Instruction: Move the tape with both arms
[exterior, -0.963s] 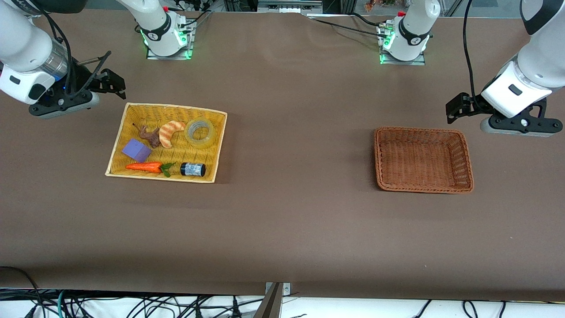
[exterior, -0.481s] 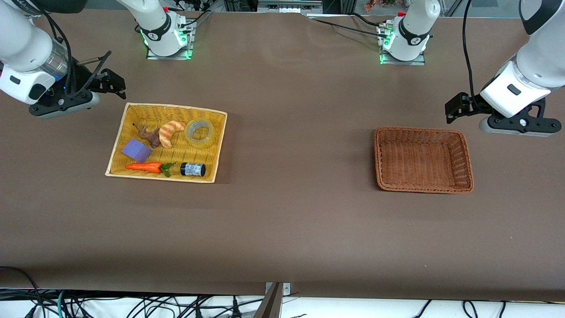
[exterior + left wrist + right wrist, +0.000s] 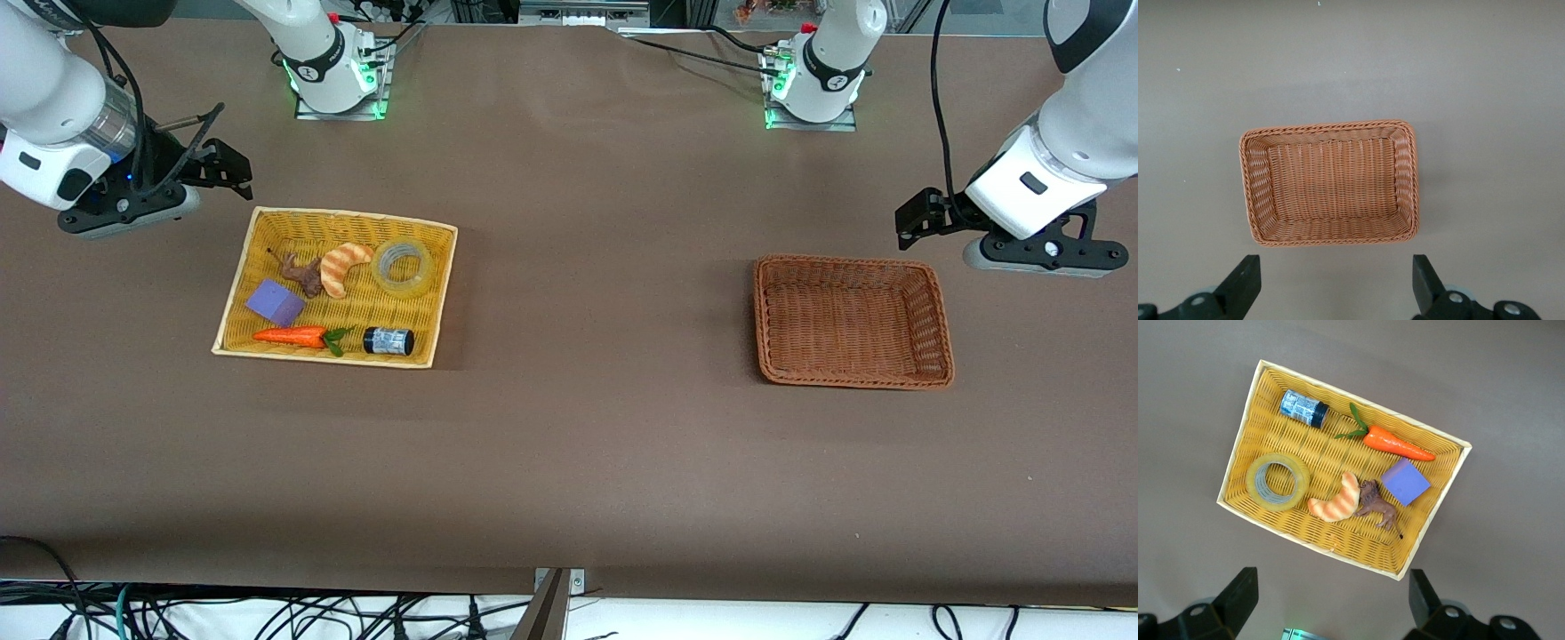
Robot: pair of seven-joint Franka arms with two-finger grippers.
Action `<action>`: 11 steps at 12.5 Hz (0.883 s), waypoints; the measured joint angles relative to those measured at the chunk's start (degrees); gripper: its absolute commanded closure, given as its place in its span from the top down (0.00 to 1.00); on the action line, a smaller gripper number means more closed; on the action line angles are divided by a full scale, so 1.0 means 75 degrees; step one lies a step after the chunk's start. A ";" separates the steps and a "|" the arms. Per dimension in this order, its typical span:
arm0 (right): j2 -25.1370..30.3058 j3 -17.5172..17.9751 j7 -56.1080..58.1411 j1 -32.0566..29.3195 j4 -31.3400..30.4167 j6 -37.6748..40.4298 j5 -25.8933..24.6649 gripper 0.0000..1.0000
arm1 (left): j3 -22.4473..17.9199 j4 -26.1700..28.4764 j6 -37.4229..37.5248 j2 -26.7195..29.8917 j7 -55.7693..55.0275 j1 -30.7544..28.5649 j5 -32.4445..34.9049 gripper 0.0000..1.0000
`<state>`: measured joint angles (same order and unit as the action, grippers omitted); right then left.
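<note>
The tape [image 3: 403,267], a yellowish clear roll with a grey core, lies flat in the yellow basket [image 3: 233,293] at the corner toward the robots' bases. It also shows in the right wrist view [image 3: 1277,482] inside the yellow basket [image 3: 1431,519]. My right gripper [image 3: 229,171] is open and empty in the air over bare table beside that basket's corner; its jaws [image 3: 1331,583] stand wide apart. My left gripper [image 3: 916,218] is open and empty over bare table beside the empty brown basket [image 3: 760,311], which lies in the middle of the left wrist view [image 3: 1245,180] past the spread jaws [image 3: 1335,263].
In the yellow basket with the tape lie a croissant [image 3: 345,267], a brown toy animal [image 3: 302,274], a purple block [image 3: 276,302], a carrot [image 3: 292,336] and a small dark jar [image 3: 388,340]. Brown table stretches between the two baskets.
The left arm has barely moved. The right arm and all objects have not moved.
</note>
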<state>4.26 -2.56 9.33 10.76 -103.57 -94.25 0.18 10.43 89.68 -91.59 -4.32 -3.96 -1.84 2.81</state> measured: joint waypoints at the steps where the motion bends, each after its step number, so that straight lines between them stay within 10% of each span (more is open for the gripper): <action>1: 0.0000 0.0001 0.0000 0.0000 0.0000 0.0000 -0.0001 1.00 | 0.0001 -0.0002 0.0000 0.0000 0.0000 0.0000 0.0000 1.00; 11: -0.0008 0.0258 -0.0255 0.0002 -0.0447 -0.0232 -0.0099 1.00 | 0.0010 -0.0018 0.0000 -0.0002 0.0000 0.0003 0.0000 1.00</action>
<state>4.20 -0.63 7.41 10.77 -106.92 -95.99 -0.56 10.51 89.54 -91.59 -4.34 -3.96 -1.82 2.81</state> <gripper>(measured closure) 0.000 0.000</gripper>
